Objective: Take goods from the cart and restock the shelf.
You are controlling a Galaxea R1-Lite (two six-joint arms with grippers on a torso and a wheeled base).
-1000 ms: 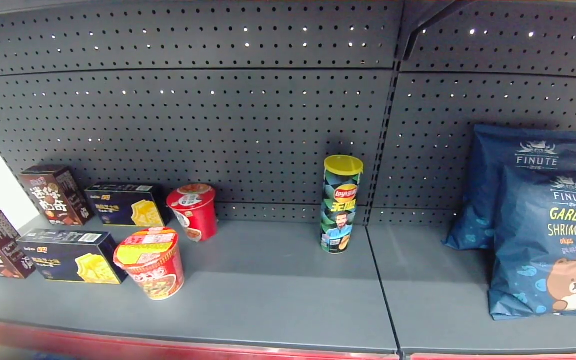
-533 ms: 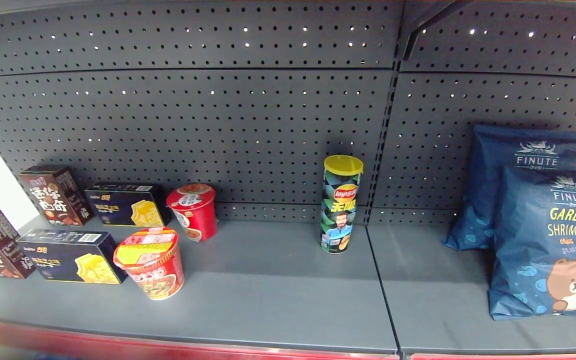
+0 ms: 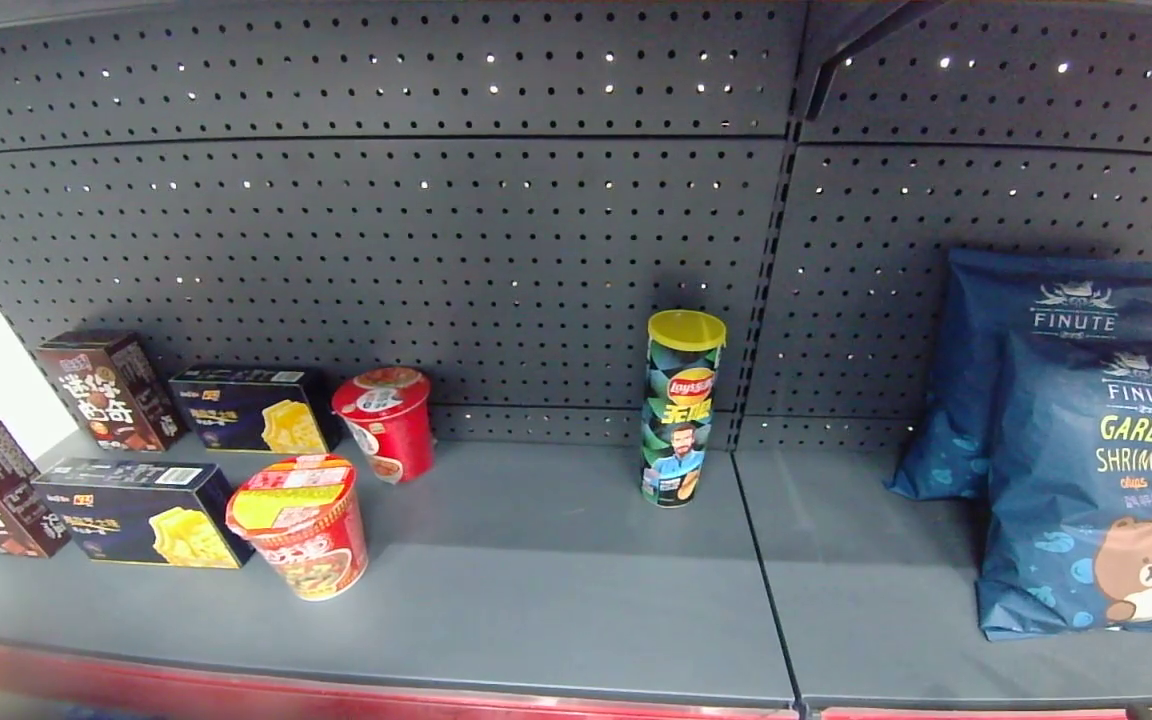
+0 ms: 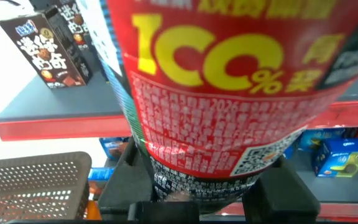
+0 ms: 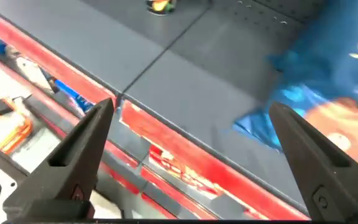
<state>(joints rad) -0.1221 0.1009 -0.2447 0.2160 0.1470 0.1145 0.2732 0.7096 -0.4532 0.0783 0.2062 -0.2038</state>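
My left gripper is shut on a red chip can with yellow print, held upright in front of the shelf. The grey shelf carries a yellow-lidded chip can near its middle seam. My right gripper is open and holds nothing. It hangs over the shelf's red front edge, beside a blue chip bag. A brown mesh cart basket lies below the left arm.
On the shelf's left stand two red cup noodles, dark blue boxes and brown boxes. Two blue chip bags lean at the right. Bare shelf lies between the cups and the yellow-lidded can, and in front of it.
The goods on the shelf have not moved. A small dark part has come into the head view at its right edge, beside the front blue bag.
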